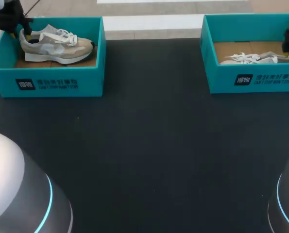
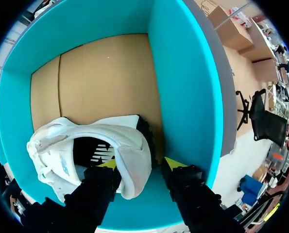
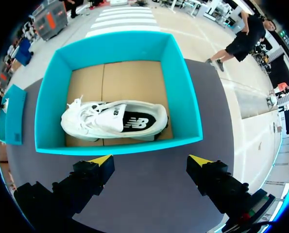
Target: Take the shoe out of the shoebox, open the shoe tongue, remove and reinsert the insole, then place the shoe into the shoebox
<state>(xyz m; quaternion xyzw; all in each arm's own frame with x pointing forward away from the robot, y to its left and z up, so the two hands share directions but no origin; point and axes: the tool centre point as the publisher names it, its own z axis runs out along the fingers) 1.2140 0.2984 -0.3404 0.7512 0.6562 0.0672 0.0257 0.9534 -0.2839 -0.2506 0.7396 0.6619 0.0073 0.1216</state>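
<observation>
Surface: a dark table (image 1: 154, 145) is carrying two teal boxes, well apart, one at each far corner.

Item 1: the left shoebox (image 1: 57, 80) is holding a grey shoe (image 1: 57, 43), which is sitting upright on the cardboard floor with its heel towards the far left corner.
- The left gripper (image 2: 140, 163) is hanging over that heel with its fingers (image 2: 108, 165) spread astride it.
- One finger is dipping inside the collar. The other is standing just behind the heel, with a sliver of box wall showing between them, so the heel is lying between the fingers unpinched.

Item 2: the right shoebox (image 3: 120, 148) is holding a white shoe (image 3: 115, 121), which is sitting upright.
- The right gripper (image 3: 151, 162) is hovering wide open over the table.
- The shoe is lying ahead of this gripper, beyond the box's near wall and apart from it.

Hazards, judged:
- The left fingers are likely closing on the soft heel collar alone, so the shoe is at risk of pivoting toe-down as it lifts.
- A toe-down shoe could be catching the box wall and dragging the box along, or slipping free.
- The outer finger is working close to the corner wall and could be scraping it.
</observation>
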